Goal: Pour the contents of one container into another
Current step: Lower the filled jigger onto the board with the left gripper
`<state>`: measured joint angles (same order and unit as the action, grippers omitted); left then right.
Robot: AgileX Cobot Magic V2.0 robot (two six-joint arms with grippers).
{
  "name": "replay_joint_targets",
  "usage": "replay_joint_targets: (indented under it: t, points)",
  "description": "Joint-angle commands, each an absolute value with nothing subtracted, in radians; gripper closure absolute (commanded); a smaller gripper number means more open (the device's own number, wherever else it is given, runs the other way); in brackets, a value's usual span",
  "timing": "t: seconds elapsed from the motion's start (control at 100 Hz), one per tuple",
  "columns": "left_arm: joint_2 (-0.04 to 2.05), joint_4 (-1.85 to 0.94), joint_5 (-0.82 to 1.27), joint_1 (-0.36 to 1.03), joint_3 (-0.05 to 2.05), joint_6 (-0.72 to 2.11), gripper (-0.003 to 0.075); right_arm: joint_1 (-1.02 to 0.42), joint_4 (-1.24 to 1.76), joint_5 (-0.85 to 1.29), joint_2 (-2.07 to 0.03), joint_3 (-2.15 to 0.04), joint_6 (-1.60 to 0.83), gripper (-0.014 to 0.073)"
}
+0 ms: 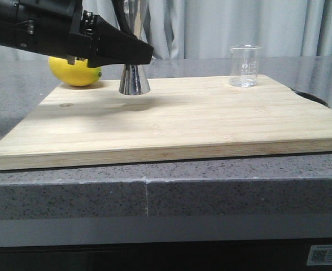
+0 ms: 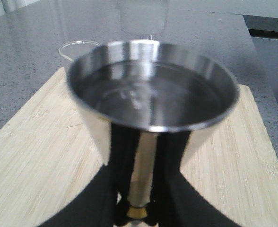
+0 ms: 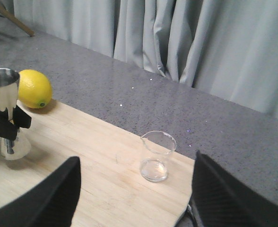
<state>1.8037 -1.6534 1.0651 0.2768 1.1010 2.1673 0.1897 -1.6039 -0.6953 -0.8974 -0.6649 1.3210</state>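
Front view shows a grey counter (image 1: 222,186) bearing a wooden board (image 1: 177,121). Left gripper (image 1: 133,55) pinches the jigger (image 1: 134,80) at its waist; the jigger is held upright just above the board's far left, its upper cup holding clear liquid in the left wrist view. Right gripper (image 3: 134,198) hangs above the board, fingers spread wide, holding nothing. A lemon (image 1: 75,71) lies behind the board's far left corner. Near the board's far right corner stands the beaker (image 1: 245,66), upright, well apart from the jigger.

Pale grey pleated curtains (image 1: 239,25) across the back, speckled grey stone countertop (image 1: 222,189), dark cabinet front (image 1: 154,257) below, soft even light.
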Motion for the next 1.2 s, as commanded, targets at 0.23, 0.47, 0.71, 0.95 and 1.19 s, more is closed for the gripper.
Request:
replay_joint_targets:
  t: [0.23,0.47,0.71,0.95,1.19]
  points:
    - [1.751,-1.741,1.074,0.274,1.135,2.186,0.0731,0.196,-1.564,-0.733,-0.875,-0.677,1.330,0.0141]
    - [1.751,-1.741,1.067,0.274,1.135,2.186,0.0732,0.196,-1.564,-0.745,-0.875,-0.677,1.330,0.0141]
    - [1.751,-1.745,1.048,0.274,1.135,2.186,0.0732,0.196,-1.564,-0.759,-0.875,-0.677,1.342,0.0141]
    - [1.752,-1.763,1.048,0.274,1.135,2.186,0.0731,0.196,-1.564,-0.768,-0.875,-0.677,1.344,0.0141]
    - [1.752,-1.765,1.048,0.274,1.135,2.186,0.0731,0.196,-1.564,-0.773,-0.875,-0.677,1.344,0.0141]
